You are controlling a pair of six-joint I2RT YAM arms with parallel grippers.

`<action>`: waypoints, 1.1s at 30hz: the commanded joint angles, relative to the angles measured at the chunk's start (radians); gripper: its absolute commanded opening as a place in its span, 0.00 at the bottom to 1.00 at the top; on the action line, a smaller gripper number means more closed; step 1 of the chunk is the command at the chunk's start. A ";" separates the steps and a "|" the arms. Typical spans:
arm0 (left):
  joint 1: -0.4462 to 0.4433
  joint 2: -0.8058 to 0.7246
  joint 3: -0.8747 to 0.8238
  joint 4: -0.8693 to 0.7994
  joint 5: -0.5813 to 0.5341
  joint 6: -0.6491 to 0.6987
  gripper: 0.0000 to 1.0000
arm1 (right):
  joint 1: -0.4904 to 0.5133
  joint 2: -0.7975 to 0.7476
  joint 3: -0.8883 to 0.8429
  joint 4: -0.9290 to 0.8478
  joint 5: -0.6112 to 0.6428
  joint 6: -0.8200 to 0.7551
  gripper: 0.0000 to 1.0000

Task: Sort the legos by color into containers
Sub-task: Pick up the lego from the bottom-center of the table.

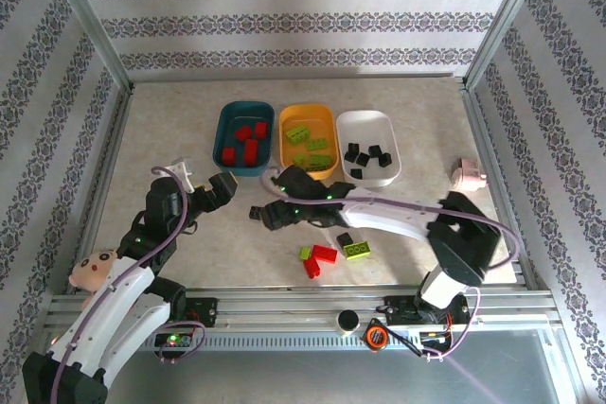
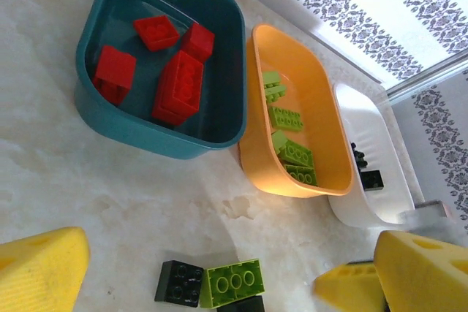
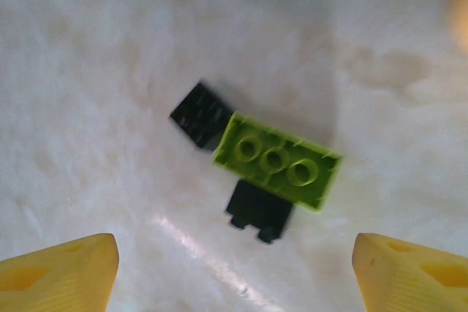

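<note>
Three containers stand in a row at the back: teal [image 1: 227, 125] with red legos [image 2: 179, 85], orange-yellow [image 1: 329, 134] with lime ones [image 2: 289, 118], white [image 1: 390, 139] with black ones [image 1: 367, 156]. My right gripper [image 3: 234, 253] hangs open over the table. Just ahead of its fingers lie an upturned lime brick [image 3: 278, 162] and two black bricks [image 3: 197, 115] [image 3: 259, 210]. My left gripper [image 2: 230, 246] is open and empty beside them, facing the trays; the lime brick [image 2: 234, 280] and a black one [image 2: 179, 283] lie near it. The grippers [image 1: 220, 188] [image 1: 267, 210] are close together.
More loose legos lie near the front: red [image 1: 324, 254], lime [image 1: 357, 250], black [image 1: 345, 239]. A toy figure with a pale face [image 1: 95, 270] sits front left, a pink object [image 1: 469, 174] at the right edge. Metal rails border the table.
</note>
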 commanded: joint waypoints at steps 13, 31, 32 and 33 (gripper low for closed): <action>-0.010 -0.017 0.016 -0.050 -0.018 0.004 1.00 | 0.039 0.211 0.120 -0.065 0.129 -0.001 0.73; -0.011 0.001 0.013 -0.035 -0.011 0.007 1.00 | 0.022 0.143 0.057 -0.005 0.074 -0.014 0.33; -0.010 0.006 0.013 -0.028 -0.006 0.008 1.00 | 0.020 0.113 0.037 0.001 0.074 -0.017 0.32; -0.011 0.011 0.013 -0.024 -0.003 0.005 1.00 | 0.015 0.072 0.016 0.004 0.077 -0.019 0.32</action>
